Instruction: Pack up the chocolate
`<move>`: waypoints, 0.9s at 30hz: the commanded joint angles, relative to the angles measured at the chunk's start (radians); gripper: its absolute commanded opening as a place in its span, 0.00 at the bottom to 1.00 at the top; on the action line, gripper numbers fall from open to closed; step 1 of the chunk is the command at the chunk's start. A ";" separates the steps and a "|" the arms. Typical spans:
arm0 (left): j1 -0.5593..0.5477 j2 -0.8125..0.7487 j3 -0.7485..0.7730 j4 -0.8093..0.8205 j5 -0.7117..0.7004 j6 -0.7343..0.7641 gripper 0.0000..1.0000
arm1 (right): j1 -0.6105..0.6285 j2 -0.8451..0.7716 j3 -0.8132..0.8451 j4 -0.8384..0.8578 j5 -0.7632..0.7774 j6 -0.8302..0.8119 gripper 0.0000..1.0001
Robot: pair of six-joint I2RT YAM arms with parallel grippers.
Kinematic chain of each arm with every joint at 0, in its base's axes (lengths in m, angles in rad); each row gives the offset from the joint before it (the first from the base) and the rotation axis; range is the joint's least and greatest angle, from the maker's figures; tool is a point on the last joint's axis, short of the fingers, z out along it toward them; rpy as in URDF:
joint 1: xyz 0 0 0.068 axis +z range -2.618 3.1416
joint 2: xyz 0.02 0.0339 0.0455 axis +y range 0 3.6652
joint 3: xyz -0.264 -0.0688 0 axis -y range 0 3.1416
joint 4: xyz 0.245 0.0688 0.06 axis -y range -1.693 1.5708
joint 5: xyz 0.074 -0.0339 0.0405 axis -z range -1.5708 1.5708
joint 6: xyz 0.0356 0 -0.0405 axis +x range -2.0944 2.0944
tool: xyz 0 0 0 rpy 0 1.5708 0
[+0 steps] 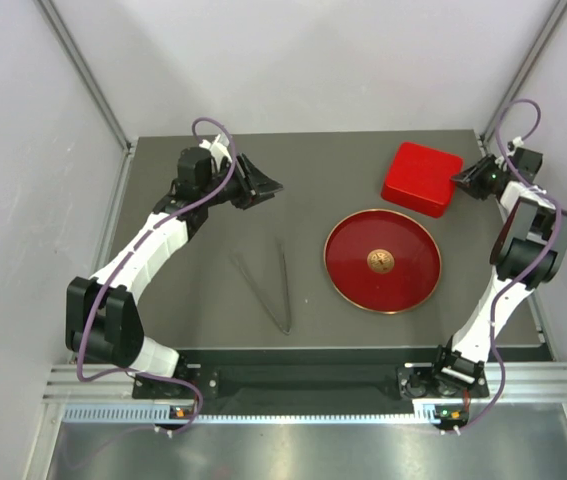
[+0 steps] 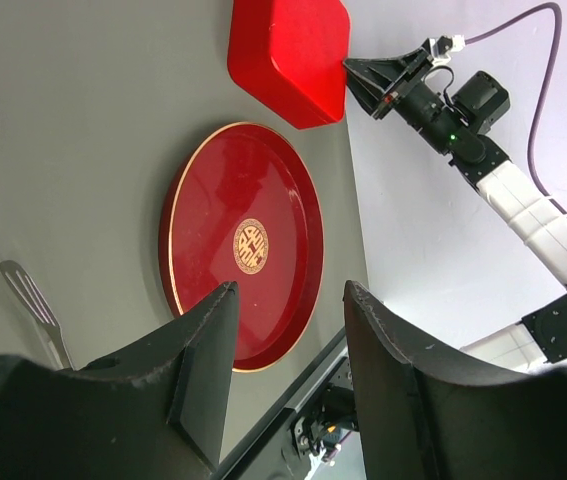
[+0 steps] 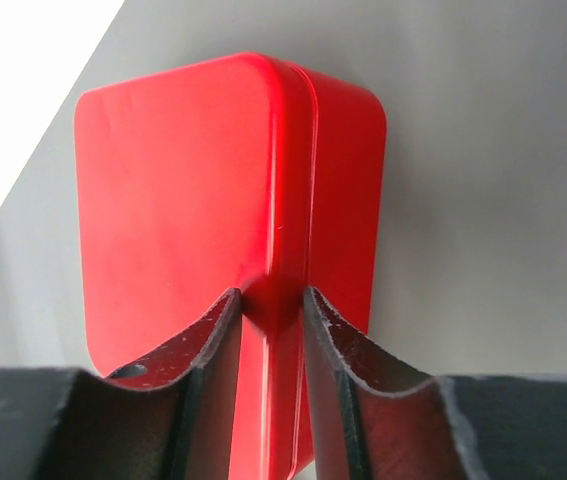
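No chocolate pieces show in any view. The red plate (image 1: 363, 285) lies right of centre, bare but for its gold emblem (image 1: 381, 262); it also shows in the left wrist view (image 2: 223, 190). A closed red box (image 1: 421, 178) sits at the back right. My right gripper (image 1: 460, 180) is slightly open at the box's right edge, and the right wrist view shows its jaws (image 3: 270, 295) apart at the rim of the box (image 3: 193, 190). My left gripper (image 1: 268, 185) is open and empty above the table's back left (image 2: 290, 290).
Thin grey metal tongs (image 1: 268, 280) lie on the table left of the plate, also visible in the left wrist view (image 2: 33, 305). The dark table ends at a metal rail in front, with white walls on the other sides.
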 commanded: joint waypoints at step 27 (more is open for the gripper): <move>-0.004 -0.012 0.017 0.021 -0.012 0.035 0.52 | 0.024 -0.155 0.049 -0.132 0.130 -0.043 0.59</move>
